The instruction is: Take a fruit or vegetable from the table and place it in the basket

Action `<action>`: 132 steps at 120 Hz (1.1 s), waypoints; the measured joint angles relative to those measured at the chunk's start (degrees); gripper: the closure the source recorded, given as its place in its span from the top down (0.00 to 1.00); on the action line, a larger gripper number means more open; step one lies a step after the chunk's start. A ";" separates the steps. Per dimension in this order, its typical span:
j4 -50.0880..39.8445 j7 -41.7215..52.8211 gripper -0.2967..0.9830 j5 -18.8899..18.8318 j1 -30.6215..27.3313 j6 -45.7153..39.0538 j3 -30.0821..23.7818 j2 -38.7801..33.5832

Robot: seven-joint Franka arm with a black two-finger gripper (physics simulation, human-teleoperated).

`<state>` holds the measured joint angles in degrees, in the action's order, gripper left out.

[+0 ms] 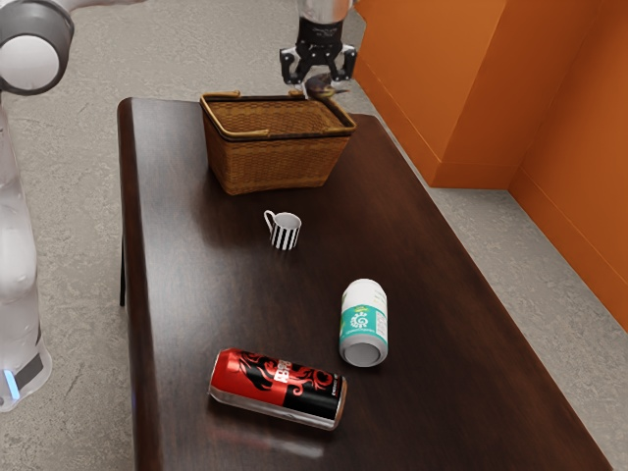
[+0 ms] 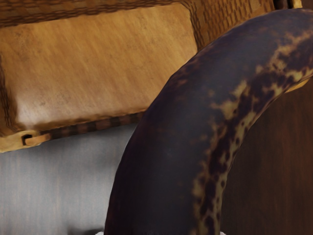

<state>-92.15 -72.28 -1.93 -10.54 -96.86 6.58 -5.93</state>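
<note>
Mottled dark banana [image 2: 171, 132] — clasped between the end effector's fingertips [image 1: 319, 87].

arm [image 1: 18, 226]: outstretched | gripper [image 1: 320, 86]: raised, pointing down | fingers [image 1: 349, 68]: apart, clamped from two sides

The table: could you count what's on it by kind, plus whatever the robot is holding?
Baskets: 1, the wicker basket
Cups: 1, the striped cup
Cylindrical drink containers: 2, the red-and-black can and the white-and-teal container
Fruit: 1, the dark, speckled banana, held in the gripper
Total: 5
</note>
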 joint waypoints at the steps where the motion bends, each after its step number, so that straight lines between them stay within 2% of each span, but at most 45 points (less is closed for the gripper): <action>1: -0.01 0.07 0.38 -0.02 0.03 0.10 0.00 0.02; 13: -0.05 0.99 0.38 -0.19 0.62 1.03 0.19 0.15; 36: -0.50 2.97 0.38 -0.07 -3.89 1.94 0.07 0.65; 59: -1.65 4.82 0.37 0.33 -12.44 2.37 -5.58 0.53; 110: -2.60 8.18 0.37 0.91 -17.05 3.38 -5.81 0.45; 112: -2.60 8.30 0.37 0.91 -17.16 3.46 -5.76 0.42; 123: -2.89 8.90 0.56 1.80 -17.33 3.89 -5.64 0.23; 132: -3.45 9.33 0.65 2.28 -17.18 4.12 -5.62 -0.50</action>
<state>-95.60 -62.95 0.35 -27.72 -92.73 0.96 -6.43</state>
